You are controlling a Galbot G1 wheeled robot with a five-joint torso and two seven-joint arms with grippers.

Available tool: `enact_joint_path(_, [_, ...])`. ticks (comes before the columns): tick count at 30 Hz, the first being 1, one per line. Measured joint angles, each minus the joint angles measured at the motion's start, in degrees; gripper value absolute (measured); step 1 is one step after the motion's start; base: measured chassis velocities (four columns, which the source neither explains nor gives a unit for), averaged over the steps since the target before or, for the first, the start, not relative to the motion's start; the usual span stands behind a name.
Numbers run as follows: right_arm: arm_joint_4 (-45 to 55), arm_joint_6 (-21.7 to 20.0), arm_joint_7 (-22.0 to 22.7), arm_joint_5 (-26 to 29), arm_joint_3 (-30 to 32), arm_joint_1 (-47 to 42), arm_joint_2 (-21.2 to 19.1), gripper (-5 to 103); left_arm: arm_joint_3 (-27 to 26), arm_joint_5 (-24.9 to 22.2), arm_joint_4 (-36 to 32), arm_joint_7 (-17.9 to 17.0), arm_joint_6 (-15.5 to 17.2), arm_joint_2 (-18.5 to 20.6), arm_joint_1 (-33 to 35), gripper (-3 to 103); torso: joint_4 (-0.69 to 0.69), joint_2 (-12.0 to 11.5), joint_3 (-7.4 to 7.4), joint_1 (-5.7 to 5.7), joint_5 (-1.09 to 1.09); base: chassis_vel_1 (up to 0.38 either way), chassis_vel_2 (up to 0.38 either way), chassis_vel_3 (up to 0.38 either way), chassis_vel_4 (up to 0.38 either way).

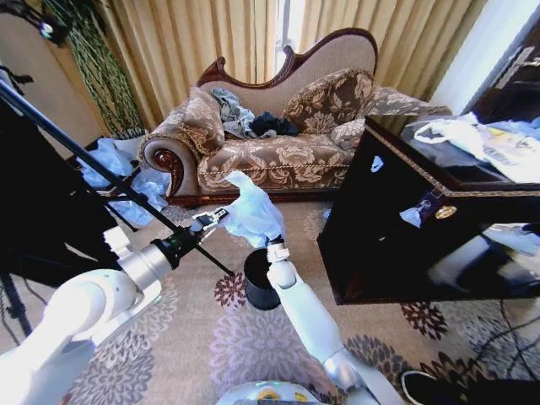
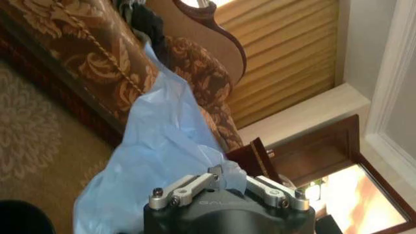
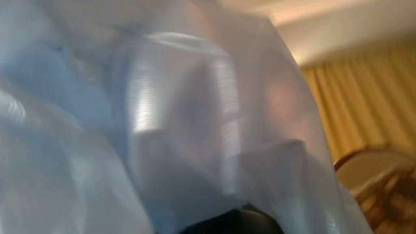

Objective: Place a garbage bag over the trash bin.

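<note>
Above the trash bin (image 1: 260, 278), the garbage bag (image 1: 253, 213) hides the right end effector.

I am in a home, in a sitting room. In front of me stands a carved wooden sofa (image 1: 270, 143) in brown floral fabric with matching cushions (image 1: 325, 99), and clothes lie on its seat. Long gold curtains (image 1: 194, 42) hang behind it. The floor is a beige carpet (image 1: 202, 346) patterned with purple flowers. A glossy black cabinet (image 1: 405, 236) with gold trim stands to my right.
</note>
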Motion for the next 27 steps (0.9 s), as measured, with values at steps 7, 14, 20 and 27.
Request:
enact_joint_path(7, [4.3, -4.2, 2.2, 6.0, -1.8, 0.5, 0.0, 0, 0.4, 0.2, 0.2, -0.1, 0.0, -0.6, 0.5, 0, 0.0, 0.0, -0.01, -0.01, 0.0, 0.0, 0.0, 0.0, 0.0])
enact_joint_path(14, [-0.8, -4.4, 4.4, -1.8, 0.5, 1.4, 0.0, 0, -1.4, 0.1, -0.5, 0.8, 0.3, -0.5, 2.6, 0, 0.0, 0.0, 0.0, 0.0, 0.01, 0.0, 0.0, 0.0, 0.0])
enact_joint_path(20, [7.2, -13.1, 2.4, -0.9, -1.3, -1.9, -2.9, 0, -3.4, 0.3, -0.8, 2.6, 0.6, -1.0, 4.6, 0, -0.01, 0.0, 0.0, 0.0, -0.01, 0.0, 0.0, 0.0, 0.0])
enact_joint_path(27, [4.4, -16.9, 3.5, -2.5, -3.2, -0.4, -0.7, 0, -3.8, 0.2, -1.4, 4.1, 0.4, -0.4, 5.4, 0, 0.01, 0.0, 0.0, 0.0, 0.01, 0.0, 0.0, 0.0, 0.0])
